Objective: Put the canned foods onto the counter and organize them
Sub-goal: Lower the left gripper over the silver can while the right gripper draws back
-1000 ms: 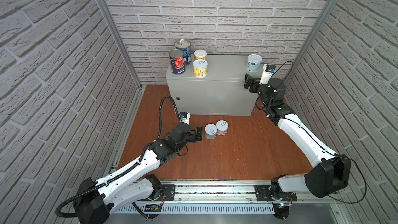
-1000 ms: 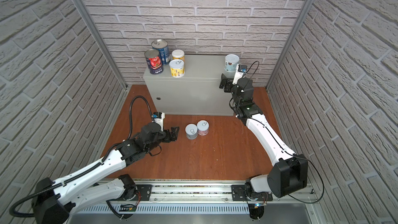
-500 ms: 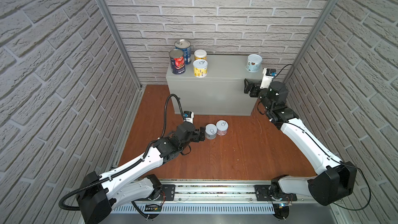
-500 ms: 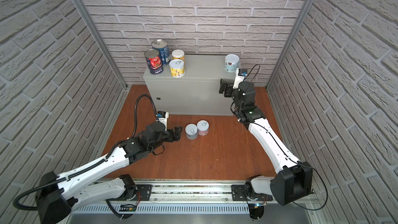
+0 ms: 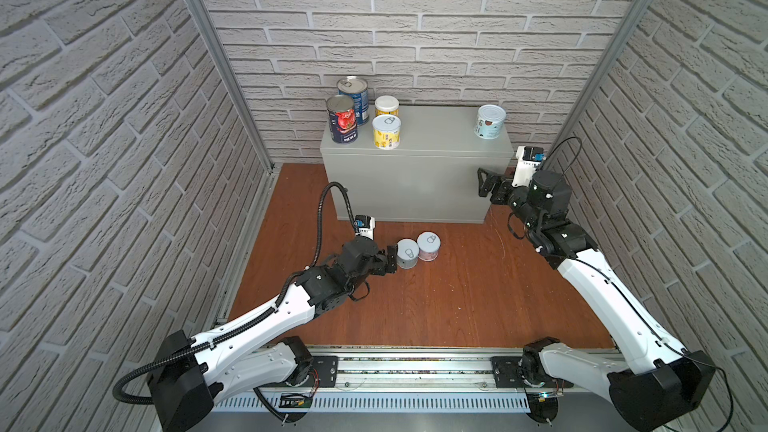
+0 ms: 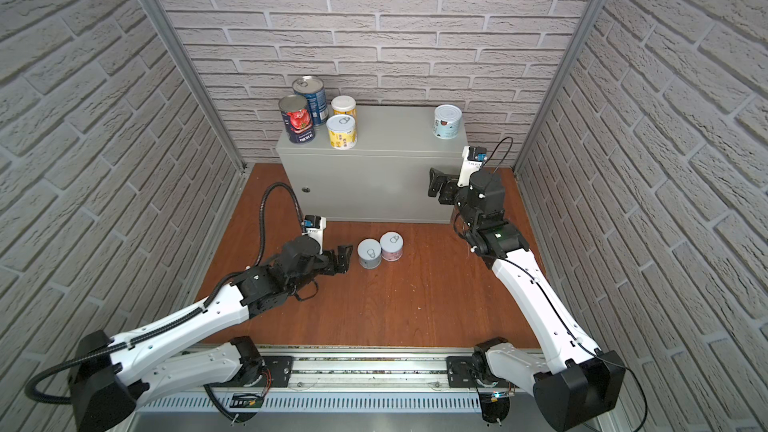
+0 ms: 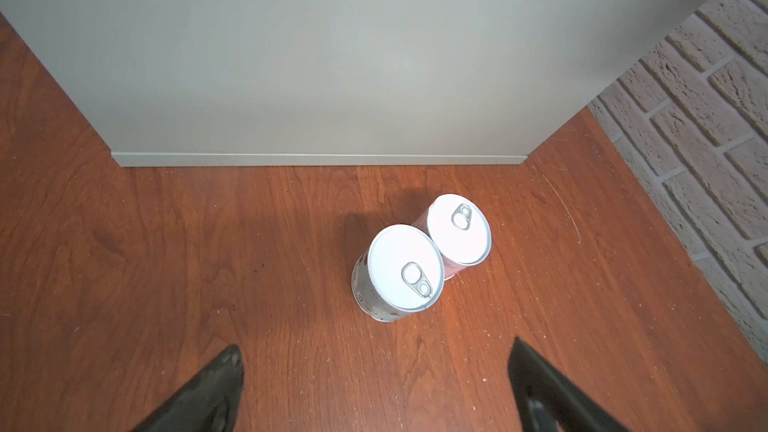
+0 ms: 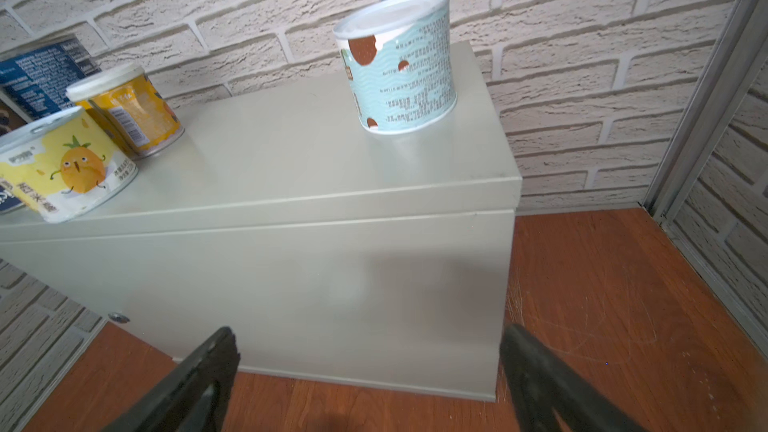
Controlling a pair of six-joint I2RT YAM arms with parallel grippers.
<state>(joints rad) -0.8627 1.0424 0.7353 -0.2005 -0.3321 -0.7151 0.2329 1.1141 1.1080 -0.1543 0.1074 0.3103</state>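
On the grey counter [image 5: 432, 151] stand a tomato can [image 5: 342, 119], a blue can [image 5: 353, 97], two yellow cans [image 5: 386, 131] [image 5: 387, 106] and, at its right end, a pale blue can [image 5: 490, 121] [image 8: 399, 64]. Two white-lidded cans stand touching on the floor before it: a pale blue one [image 5: 407, 254] [image 7: 401, 270] and a pink one [image 5: 428, 246] [image 7: 459, 228]. My left gripper [image 5: 390, 260] [image 7: 374, 371] is open and empty, just left of the floor's pale blue can. My right gripper [image 5: 484, 184] [image 8: 370, 351] is open and empty in front of the counter's right end, below its top.
Brick walls enclose the reddish wooden floor [image 5: 436, 301] on three sides, with metal corner posts [image 5: 598, 56]. A metal rail [image 5: 415, 367] runs along the front edge. The counter's front carries a small round lock [image 6: 306, 189].
The right gripper has drawn back and down from the pale blue can on the counter. The left gripper has moved closer to the two floor cans.
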